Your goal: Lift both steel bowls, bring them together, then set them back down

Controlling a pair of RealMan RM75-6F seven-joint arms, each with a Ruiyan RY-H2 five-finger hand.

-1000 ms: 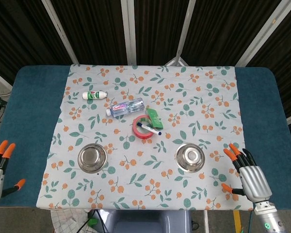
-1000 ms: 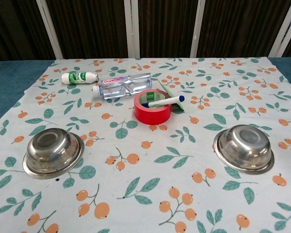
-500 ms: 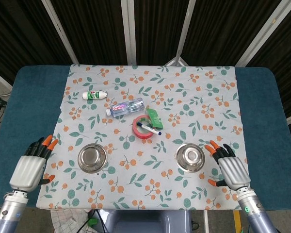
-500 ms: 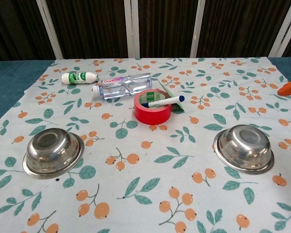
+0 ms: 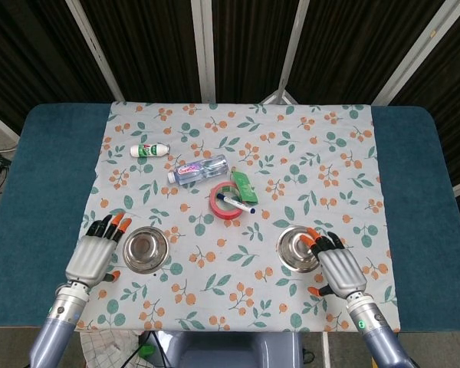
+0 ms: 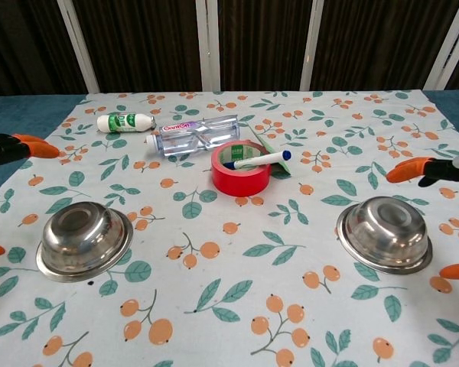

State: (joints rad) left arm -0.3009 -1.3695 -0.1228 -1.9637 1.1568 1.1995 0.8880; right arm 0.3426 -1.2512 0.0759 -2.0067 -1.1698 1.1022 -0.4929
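Two steel bowls sit upside down on the floral cloth. The left bowl (image 5: pixel 146 249) (image 6: pixel 83 238) lies just right of my left hand (image 5: pixel 96 254), whose orange-tipped fingers are spread and hold nothing. The right bowl (image 5: pixel 299 249) (image 6: pixel 385 232) has my right hand (image 5: pixel 334 265) at its right rim, fingers spread, fingertips over the bowl's edge, nothing held. In the chest view only parts of the left hand (image 6: pixel 30 145) and of the right hand (image 6: pixel 413 170) show at the frame's sides.
Behind the bowls stand a red tape roll (image 5: pixel 228 202) with a blue-capped marker (image 5: pixel 238 203) across it, a green packet (image 5: pixel 244 185), a clear water bottle (image 5: pixel 197 170) and a small white bottle (image 5: pixel 150 151). Blue table (image 5: pixel 38 184) borders the cloth.
Both hands have moved inward toward the bowls. The left hand came up beside the left bowl, and the right hand reached the right bowl's rim. The bowls have not moved.
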